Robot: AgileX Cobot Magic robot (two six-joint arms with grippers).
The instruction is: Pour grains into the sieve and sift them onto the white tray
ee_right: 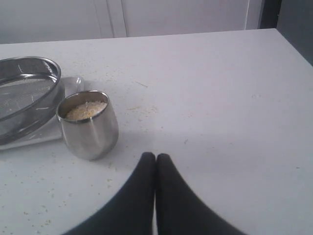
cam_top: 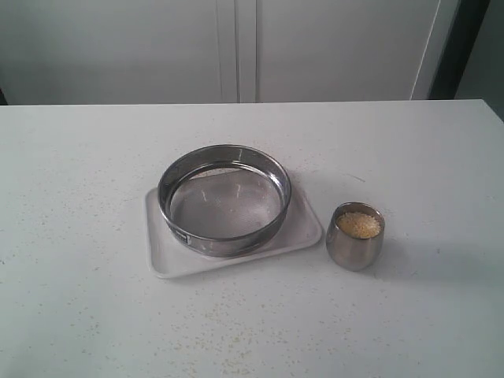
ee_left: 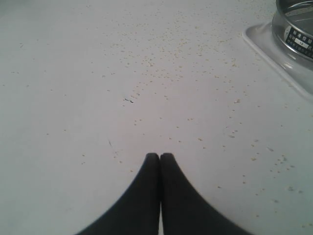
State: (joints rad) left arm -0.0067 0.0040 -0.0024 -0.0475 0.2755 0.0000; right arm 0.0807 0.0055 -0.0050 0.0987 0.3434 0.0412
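The sieve (cam_top: 224,206) sat open side up on the white tray (cam_top: 305,228) at the centre of the exterior view, covering most of it; only the tray's rim and right end showed. The tray's long axis ran left to right across the frame, its right end angled slightly toward the top. The grains (cam_top: 359,224) filled a steel cup (cam_top: 354,248) standing upright just right of the tray, near it but apart. Loose specks (ee_left: 237,101) dotted the bench (cam_top: 79,173).

The left wrist view caught only a tray corner and a slice of the sieve's wall, cut off by the frame edge, with a label (ee_left: 299,41) too small to read. The right wrist view lost part of the sieve past its edge.

The left tool (ee_left: 160,155) and right tool (ee_right: 155,155) each had fingers pressed together, holding nothing, over bare bench. Open surface ran on every side of the tray; the bench's far edge met pale cabinet doors (cam_top: 236,47) at the top of the frame.
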